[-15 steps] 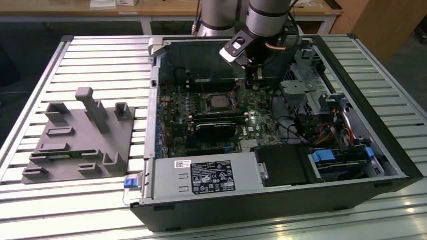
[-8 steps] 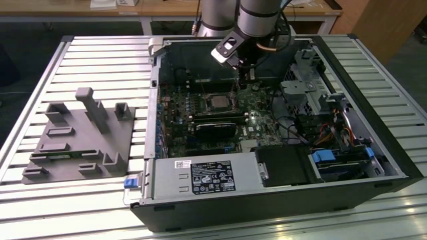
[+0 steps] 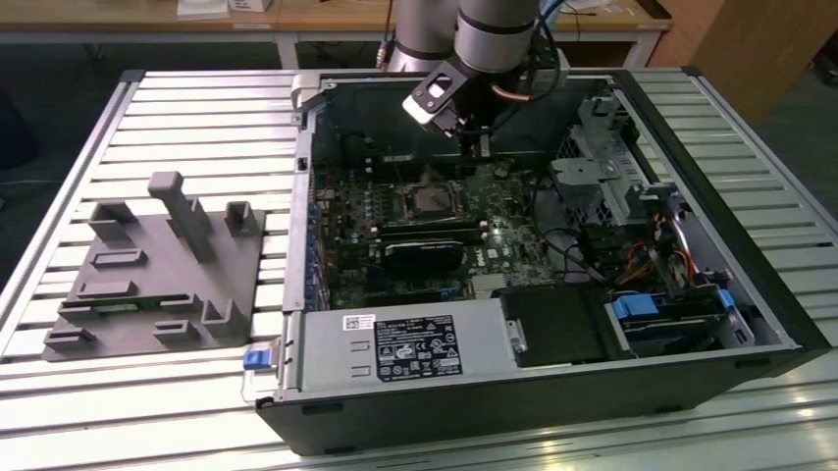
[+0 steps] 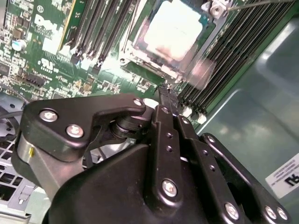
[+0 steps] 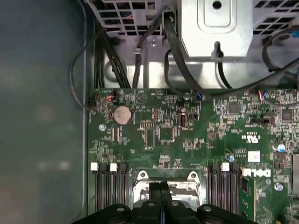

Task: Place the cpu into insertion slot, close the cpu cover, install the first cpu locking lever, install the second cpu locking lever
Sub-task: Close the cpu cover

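One step at least looks done. Exterior view, left to right: grey fixture block (image 3: pixel 151 275) on the slatted table (image 3: pixel 78 128). Then the open computer case (image 3: pixel 747 226), the insertion slot (image 3: pixel 430 199) mid-board, and the gripper (image 3: pixel 480 147) hanging near it, apart.

The second wrist view adds what that one misses. The cpu (image 4: pixel 175 28) lies in the slot, with the cpu cover (image 4: pixel 154 65) seemingly down around it. A thin lever rod (image 4: pixel 261 3) sits at one corner; latched or not, cannot tell.

In the first wrist view the fingers (image 5: pixel 155 191) are pressed together, gripping nothing. My guess: levers left to do.
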`<state>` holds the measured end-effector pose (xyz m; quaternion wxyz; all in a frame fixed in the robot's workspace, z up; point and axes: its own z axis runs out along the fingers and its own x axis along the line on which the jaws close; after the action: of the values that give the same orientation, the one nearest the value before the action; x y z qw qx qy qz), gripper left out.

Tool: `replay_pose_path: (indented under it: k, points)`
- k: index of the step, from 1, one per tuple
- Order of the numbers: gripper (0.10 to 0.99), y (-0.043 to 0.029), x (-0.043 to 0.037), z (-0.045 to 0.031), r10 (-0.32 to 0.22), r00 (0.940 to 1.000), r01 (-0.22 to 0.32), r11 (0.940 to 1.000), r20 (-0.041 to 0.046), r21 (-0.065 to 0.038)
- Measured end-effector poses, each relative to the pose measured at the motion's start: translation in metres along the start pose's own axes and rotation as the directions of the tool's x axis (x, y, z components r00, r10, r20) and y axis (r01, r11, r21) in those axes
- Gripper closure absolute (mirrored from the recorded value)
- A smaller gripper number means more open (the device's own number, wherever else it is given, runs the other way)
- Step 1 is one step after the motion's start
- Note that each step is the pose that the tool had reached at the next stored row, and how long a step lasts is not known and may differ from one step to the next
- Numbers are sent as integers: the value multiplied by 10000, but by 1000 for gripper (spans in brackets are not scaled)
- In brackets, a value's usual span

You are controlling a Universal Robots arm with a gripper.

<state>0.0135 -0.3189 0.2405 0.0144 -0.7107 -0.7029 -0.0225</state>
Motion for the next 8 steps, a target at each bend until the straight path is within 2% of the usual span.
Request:
replay_pose_path:
  k: [8]
  points:
    - [980, -99, -1, 5, -1, 10000, 1, 10000, 0, -7]
